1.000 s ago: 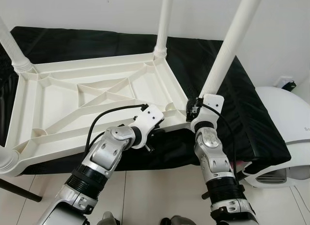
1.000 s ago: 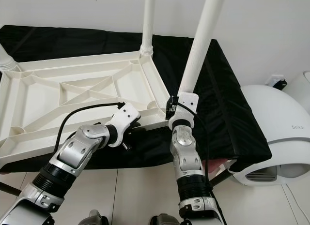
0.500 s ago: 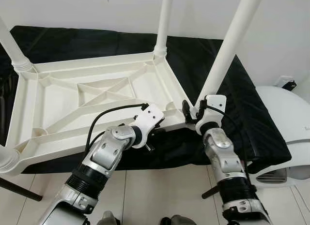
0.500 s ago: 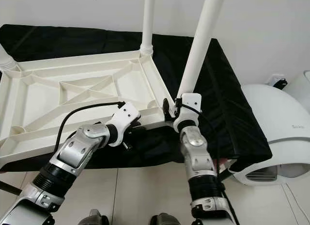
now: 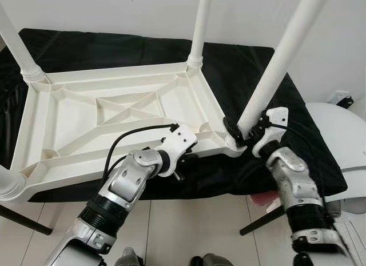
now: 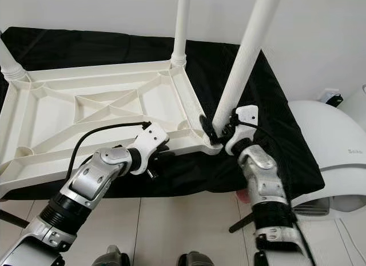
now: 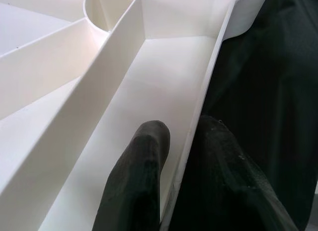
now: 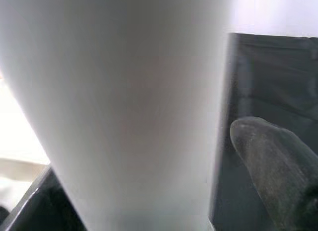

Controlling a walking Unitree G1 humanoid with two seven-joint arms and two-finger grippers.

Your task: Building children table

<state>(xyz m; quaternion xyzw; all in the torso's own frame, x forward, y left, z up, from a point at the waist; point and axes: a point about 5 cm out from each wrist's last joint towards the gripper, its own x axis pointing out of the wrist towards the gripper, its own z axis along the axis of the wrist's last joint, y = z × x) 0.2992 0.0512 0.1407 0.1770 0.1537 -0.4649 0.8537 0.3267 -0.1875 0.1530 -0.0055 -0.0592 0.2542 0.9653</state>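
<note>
A white plastic children's table lies upside down on a black-covered surface, its legs pointing up. My left gripper is shut on the table's near rim, one finger inside the rim and one outside; the eye views place it at mid-front. My right gripper is open around the base of the near right leg, just above its corner socket. In the right wrist view the leg stands close between the fingers.
Three more legs rise at the far right, far left and near left corners. A white rounded appliance stands at the right. Black frame struts reach down to the tiled floor. A white wall is behind.
My right forearm has swung out to the right, so the wrist now sits right of the leg's base instead of below it. The left gripper has kept its hold on the rim.
</note>
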